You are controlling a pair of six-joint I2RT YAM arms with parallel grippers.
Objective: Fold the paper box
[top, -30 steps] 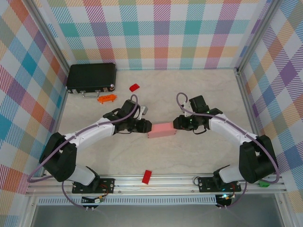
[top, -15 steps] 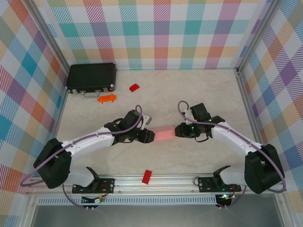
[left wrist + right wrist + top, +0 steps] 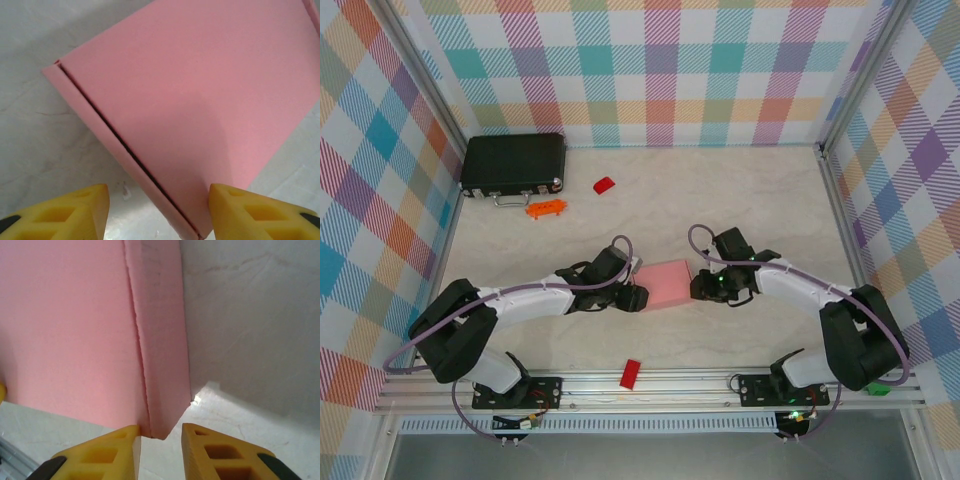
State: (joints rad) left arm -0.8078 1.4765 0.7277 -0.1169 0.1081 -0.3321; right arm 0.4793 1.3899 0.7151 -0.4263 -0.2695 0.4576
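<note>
The box (image 3: 663,282) is lying flat in the middle of the table (image 3: 770,210), between the two grippers. The left gripper (image 3: 157,212) is standing wide; one finger (image 3: 65,212) is apart from the box and the other is just at its corner. The right gripper (image 3: 161,452) is standing narrow; a box corner is reaching to its tips, and I cannot tell if they are pinching it.

A case (image 3: 513,163) is sitting at the far left, well apart; an orange piece (image 3: 546,208) and a red block (image 3: 604,185) are lying near it; a second red block (image 3: 631,373) is lying by the near rail.

In both wrist views the box is running out of the picture, so its far sides are cut off; a dark slit is showing along one seam; the orange piece is out of sight.
</note>
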